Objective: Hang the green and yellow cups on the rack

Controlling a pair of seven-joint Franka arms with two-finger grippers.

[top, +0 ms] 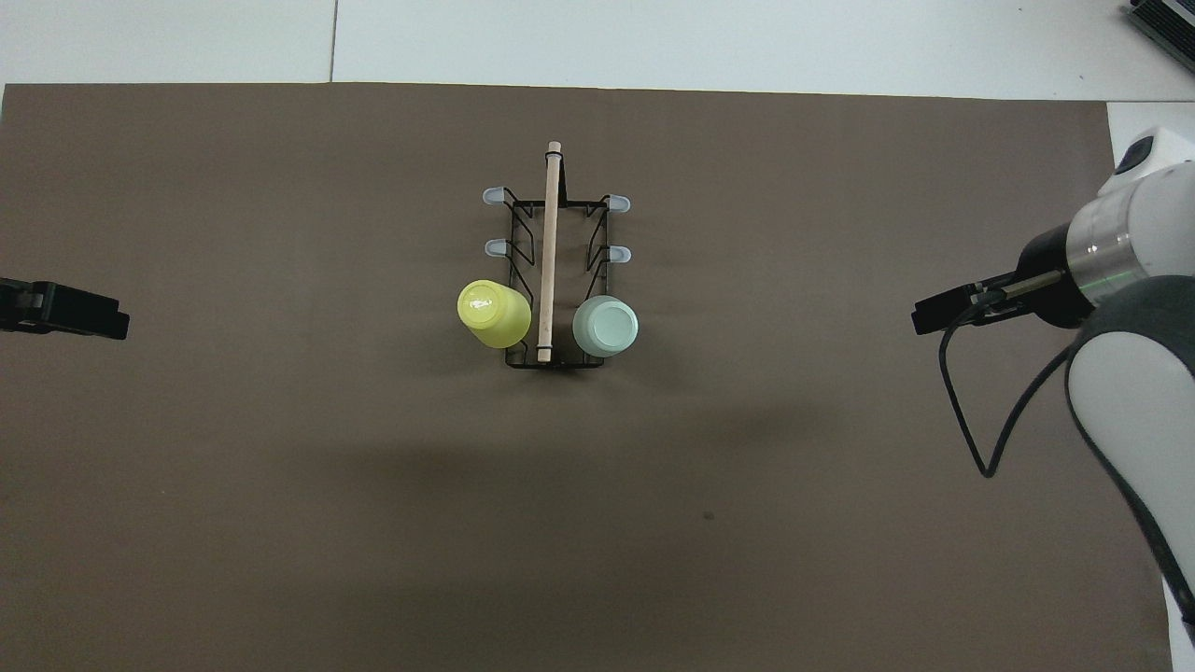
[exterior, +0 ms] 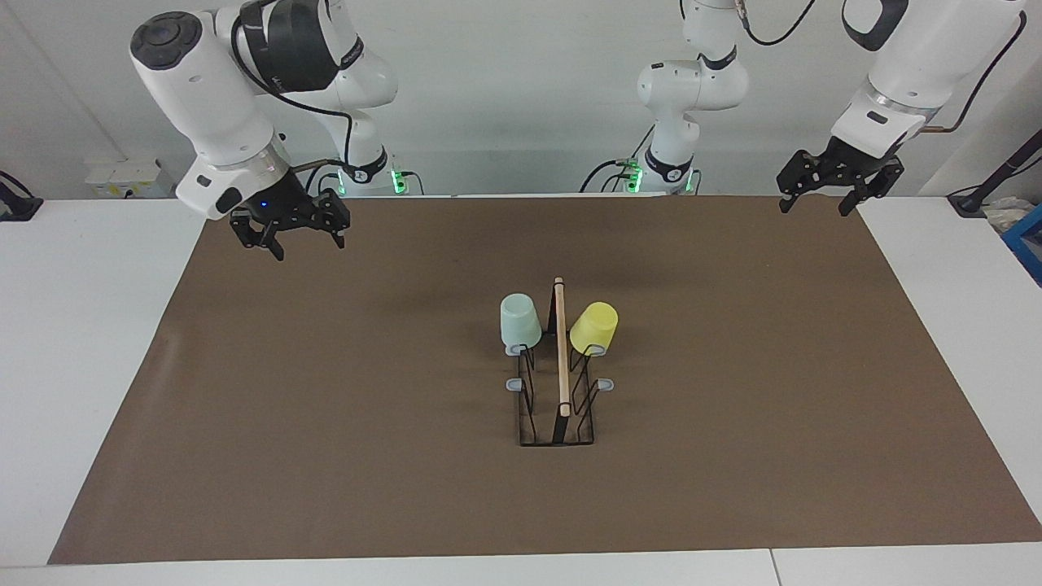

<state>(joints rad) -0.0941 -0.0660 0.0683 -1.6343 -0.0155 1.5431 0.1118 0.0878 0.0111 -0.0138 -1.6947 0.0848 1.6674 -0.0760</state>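
White walls stand at the robots' end of the room, and a big brown mat [exterior: 326,423] covers most of the white table [exterior: 81,342].

Near the middle of the mat stands the black wire rack [exterior: 557,407] with its light wooden top bar [exterior: 561,342]. The green cup [exterior: 519,321] sits upside down on a peg at the end of the rack nearer to the robots, on the side toward the right arm's end of the table. The yellow cup [exterior: 594,327] sits upside down and a bit tilted on the peg just across the bar, on the side toward the left arm's end. Four grey-tipped pegs [top: 492,196] are bare.

The right gripper [exterior: 293,236] hangs in the air over the mat near the right arm's end, about midway along that side. Its jaws are open and hold nothing. The left gripper [exterior: 818,202] hangs over the mat near the left arm's end. Its jaws are open too and hold nothing. Both are well apart from the rack.

Both cups look hung, so I think the job is done. The step in hand looks like pulling the arms away to rest. The next move calls for nothing much, just keeping clear of the rack so no cup gets knocked off.
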